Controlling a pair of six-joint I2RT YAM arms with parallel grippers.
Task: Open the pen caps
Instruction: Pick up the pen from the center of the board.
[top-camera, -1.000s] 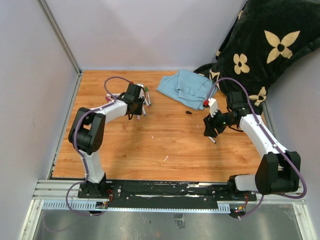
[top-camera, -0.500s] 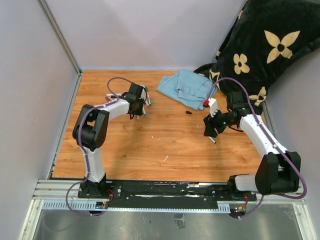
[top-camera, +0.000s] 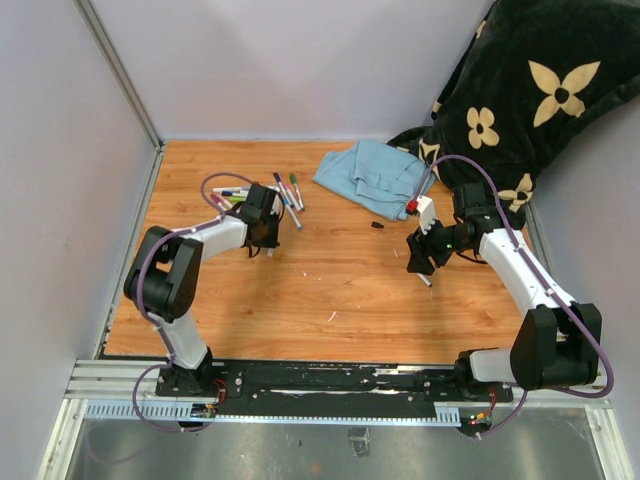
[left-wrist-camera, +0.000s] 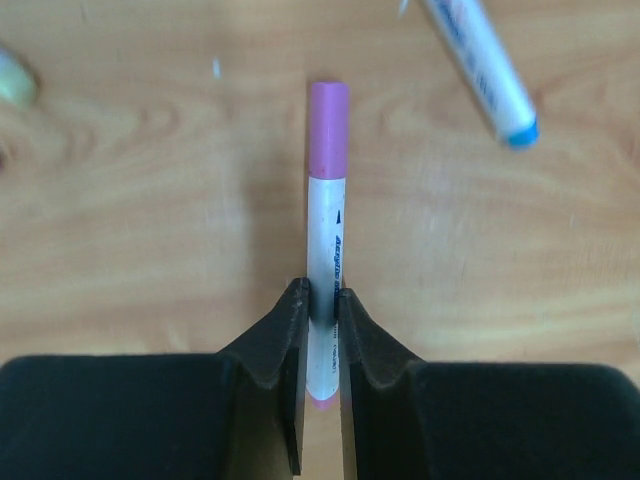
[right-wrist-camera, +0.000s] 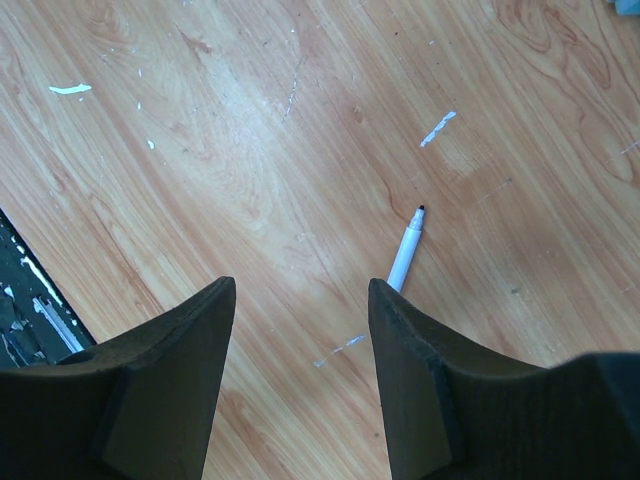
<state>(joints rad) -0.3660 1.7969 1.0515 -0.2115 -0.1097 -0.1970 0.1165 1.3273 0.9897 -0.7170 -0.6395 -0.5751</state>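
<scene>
Between grey walls (top-camera: 300, 70), scuffed wooden tabletop (top-camera: 330, 285)

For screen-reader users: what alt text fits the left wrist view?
The left gripper pinches the white barrel of a marker, its pink cap on and pointing away. A second, blue-tipped marker lies upper right on the wooden table.
</scene>
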